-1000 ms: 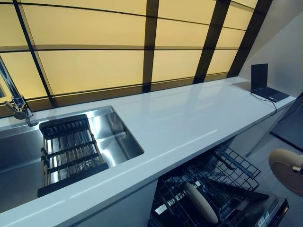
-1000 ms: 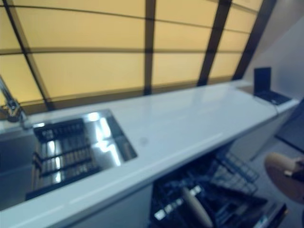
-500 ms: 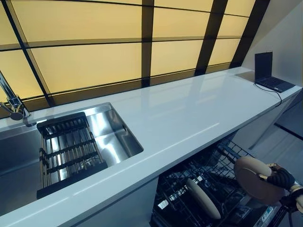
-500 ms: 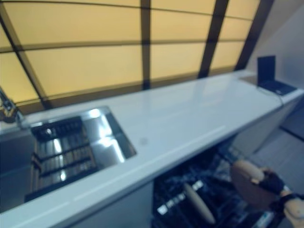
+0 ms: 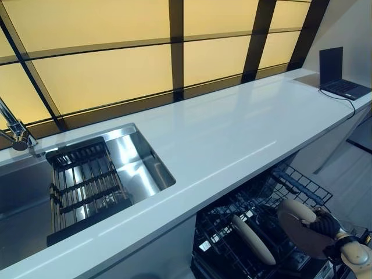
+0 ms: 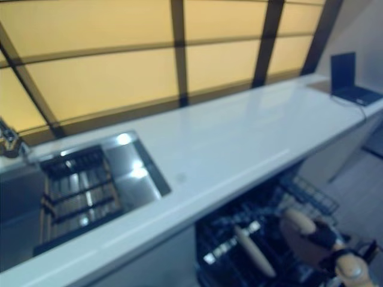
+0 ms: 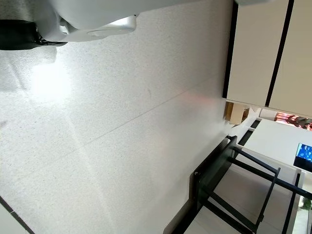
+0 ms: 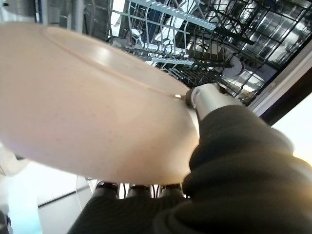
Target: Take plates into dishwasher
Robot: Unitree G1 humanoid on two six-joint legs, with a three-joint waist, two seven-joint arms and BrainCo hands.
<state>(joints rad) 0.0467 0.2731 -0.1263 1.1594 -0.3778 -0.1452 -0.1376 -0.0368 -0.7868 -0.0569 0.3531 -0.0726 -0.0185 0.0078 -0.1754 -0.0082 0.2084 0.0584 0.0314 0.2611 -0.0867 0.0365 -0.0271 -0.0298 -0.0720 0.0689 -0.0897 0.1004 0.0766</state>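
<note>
Holding a beige plate (image 5: 299,228) over the open dishwasher rack (image 5: 250,224), our right hand (image 5: 326,226) is clamped on its rim. Another plate (image 5: 254,239) stands on edge in the rack, just beside. Above runs the white bench (image 5: 226,133).

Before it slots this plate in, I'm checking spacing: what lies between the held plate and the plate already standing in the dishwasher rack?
In the left eye view only bare black rack wires separate the held plate from the standing plate.
</note>
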